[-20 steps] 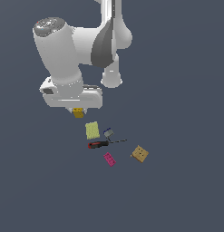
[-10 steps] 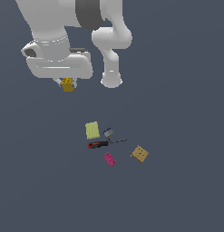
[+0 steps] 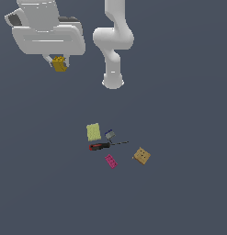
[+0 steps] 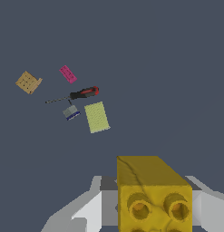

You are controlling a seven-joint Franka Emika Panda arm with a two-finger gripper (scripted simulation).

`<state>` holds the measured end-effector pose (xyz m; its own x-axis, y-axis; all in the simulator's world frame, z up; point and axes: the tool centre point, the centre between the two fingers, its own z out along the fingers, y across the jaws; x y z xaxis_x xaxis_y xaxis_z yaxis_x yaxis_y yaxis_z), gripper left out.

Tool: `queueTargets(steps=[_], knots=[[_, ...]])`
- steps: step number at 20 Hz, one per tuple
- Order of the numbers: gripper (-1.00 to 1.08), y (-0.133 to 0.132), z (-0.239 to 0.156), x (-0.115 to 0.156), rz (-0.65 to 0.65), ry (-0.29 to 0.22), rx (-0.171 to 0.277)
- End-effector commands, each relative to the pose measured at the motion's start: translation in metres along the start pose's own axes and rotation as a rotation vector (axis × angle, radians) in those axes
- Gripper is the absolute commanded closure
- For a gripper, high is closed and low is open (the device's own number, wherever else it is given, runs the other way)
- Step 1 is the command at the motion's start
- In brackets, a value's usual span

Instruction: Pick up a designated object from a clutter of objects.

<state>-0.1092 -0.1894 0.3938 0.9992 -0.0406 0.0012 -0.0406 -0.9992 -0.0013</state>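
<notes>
Dark grey floor spreads everywhere, leftover clutter (image 3: 112, 147) far below. Up high, the gripper (image 3: 59, 63) pinches the yellow brick (image 3: 59, 64); best to keep that squeeze firm and avoid jerks.

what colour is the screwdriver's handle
Red and black; the screwdriver shows best in the wrist view.

Both renders are evenly and rather dimly lit, with a flat dark grey-blue ground showing no glare. The white arm (image 3: 112, 41) is the brightest thing, shaded softly on its underside, so light seems to come from above. No cast shadows show under the small items. Edges are sharp with no motion blur. In the wrist view the yellow brick (image 4: 152, 192) looms large and coarse-textured, its top face lighter than its front.
</notes>
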Motion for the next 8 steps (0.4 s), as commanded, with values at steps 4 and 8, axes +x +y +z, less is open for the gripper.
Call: queueTargets(steps=[4,8], knots=[[1.08,0.0066,-0.0166,-0.0094,-0.001,-0.001,-0.001],[1.08,0.0077,-0.0189,-0.0096,-0.001,-0.001,-0.001]])
